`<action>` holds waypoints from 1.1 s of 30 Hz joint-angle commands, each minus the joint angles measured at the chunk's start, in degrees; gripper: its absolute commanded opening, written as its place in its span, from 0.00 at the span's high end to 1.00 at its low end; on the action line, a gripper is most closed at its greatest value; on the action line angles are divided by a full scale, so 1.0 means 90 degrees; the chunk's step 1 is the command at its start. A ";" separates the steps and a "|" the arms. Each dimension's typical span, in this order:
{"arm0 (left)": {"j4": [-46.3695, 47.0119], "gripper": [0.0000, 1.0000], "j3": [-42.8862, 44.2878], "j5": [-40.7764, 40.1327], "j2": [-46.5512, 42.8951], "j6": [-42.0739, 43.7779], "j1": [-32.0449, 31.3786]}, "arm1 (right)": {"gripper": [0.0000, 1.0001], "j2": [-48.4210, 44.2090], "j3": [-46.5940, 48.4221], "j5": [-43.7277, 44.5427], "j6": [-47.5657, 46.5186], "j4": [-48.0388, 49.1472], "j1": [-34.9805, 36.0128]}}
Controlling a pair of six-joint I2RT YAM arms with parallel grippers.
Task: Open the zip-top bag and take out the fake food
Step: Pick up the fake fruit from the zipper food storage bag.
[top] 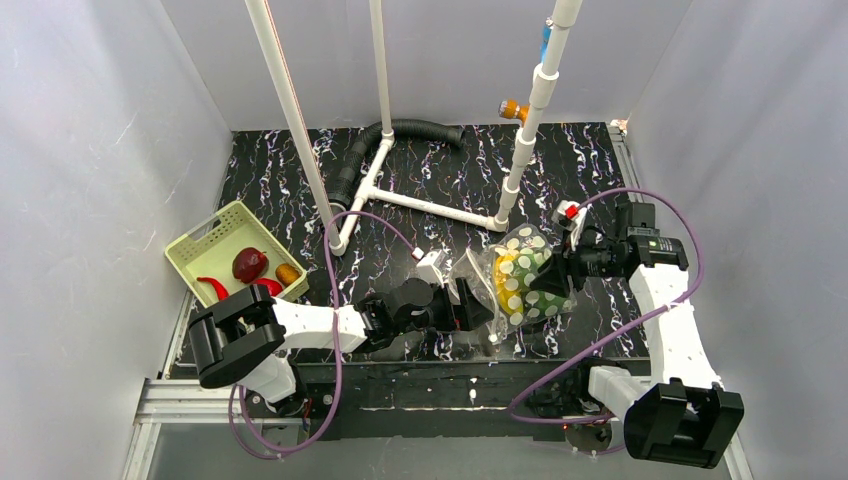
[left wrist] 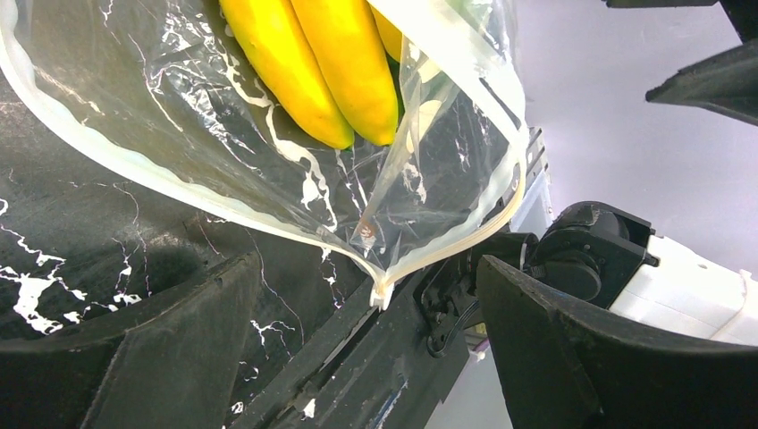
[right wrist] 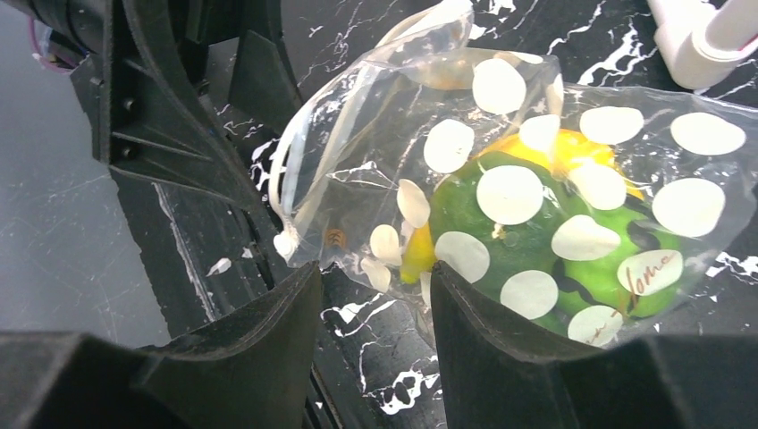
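The zip-top bag (top: 522, 280) lies on the black marbled table between my two grippers. It is clear with pale round dots, and its mouth faces left and stands open. Inside it are yellow bananas (left wrist: 313, 63) and a green piece (right wrist: 501, 223). My left gripper (top: 478, 305) is open at the bag's mouth, and the zip corner (left wrist: 383, 290) hangs between its fingers untouched. My right gripper (top: 556, 270) is open at the bag's right side. In the right wrist view the bag (right wrist: 536, 179) sits just past its fingertips (right wrist: 465, 295).
A pale green perforated basket (top: 205, 250) at the left holds a dark red round fruit (top: 249, 263), two red chilies (top: 213, 287) and an orange-brown piece (top: 288, 273). A white pipe frame (top: 430, 205) and a black ribbed hose (top: 400, 135) stand behind. Grey walls enclose the table.
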 commanded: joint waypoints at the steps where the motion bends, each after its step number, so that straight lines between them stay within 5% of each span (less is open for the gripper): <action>1: 0.0184 0.10 0.0080 -0.0232 -0.0023 0.0042 -0.0040 | 0.45 -0.0111 0.0075 0.0172 0.0457 0.0488 -0.0078; 14: -0.0150 0.21 0.0160 -0.0604 -0.0297 0.0186 -0.0051 | 0.44 -0.0074 -0.0138 0.0848 0.1153 0.1181 -0.0112; 21: -0.0794 0.39 0.0342 -0.1191 -0.0628 0.0378 -0.0047 | 0.46 0.0115 -0.0384 0.1415 0.1976 0.1963 -0.0105; 33: -0.1558 0.43 0.1788 -0.1386 0.0850 0.0344 0.0097 | 0.46 0.0678 -0.0588 0.2869 0.2864 0.2727 0.0047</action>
